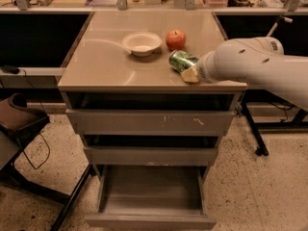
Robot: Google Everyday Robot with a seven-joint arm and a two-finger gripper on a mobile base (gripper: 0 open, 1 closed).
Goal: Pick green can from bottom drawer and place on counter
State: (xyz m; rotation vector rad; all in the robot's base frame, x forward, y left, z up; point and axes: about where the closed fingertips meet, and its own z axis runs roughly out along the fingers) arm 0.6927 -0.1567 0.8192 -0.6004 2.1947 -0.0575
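The green can point(180, 60) lies tilted on the right part of the beige counter point(106, 61), just in front of the red apple point(176, 39). My gripper point(190, 74) is at the end of the white arm that reaches in from the right, and it sits against the can's near right side. It is not holding the can. The bottom drawer point(151, 191) is pulled out below, and nothing shows inside it.
A white bowl point(142, 43) stands on the counter left of the apple. The two upper drawers point(149, 121) are nearly shut. A dark chair point(19, 119) stands at the left, and a black stand leg point(252, 134) at the right. Cluttered shelves run along the back.
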